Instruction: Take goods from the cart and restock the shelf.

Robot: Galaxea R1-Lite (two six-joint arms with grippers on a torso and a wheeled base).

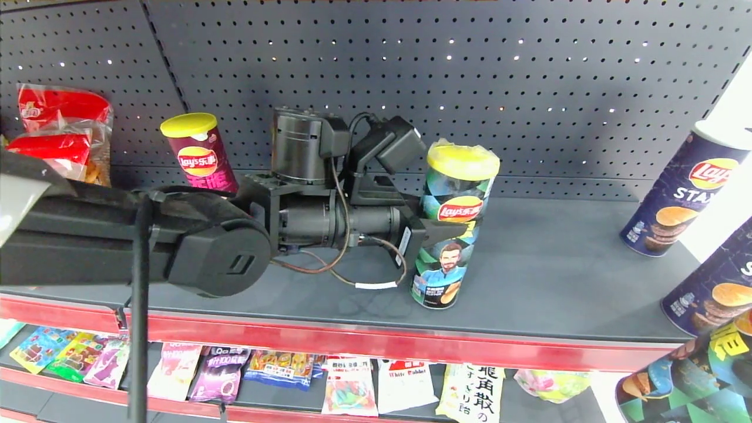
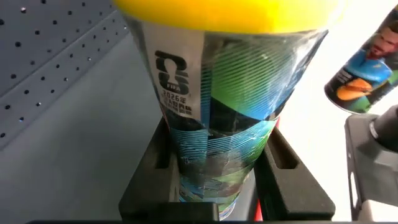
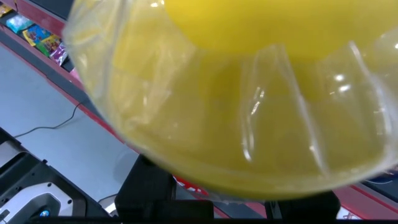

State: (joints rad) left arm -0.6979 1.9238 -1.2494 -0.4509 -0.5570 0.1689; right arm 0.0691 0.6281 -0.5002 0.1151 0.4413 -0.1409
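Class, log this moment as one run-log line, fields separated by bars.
phase: shelf placement | left end effector: shut on green chip can | position: on grey shelf, right of purple can | released: no

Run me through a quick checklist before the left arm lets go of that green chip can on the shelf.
1. Grip: ok. The left gripper has its jaws shut on the green can around mid-height.
2. Base resting on the shelf: cannot tell. The bottom looks level with the board, but contact is not clear.
3. Room on both sides: ok. There are open gaps to the purple can and to the blue can.
4. Distance from the front: ok, though close. The base stands just behind the red strip.
5. Lid: ok. The yellow lid is on.
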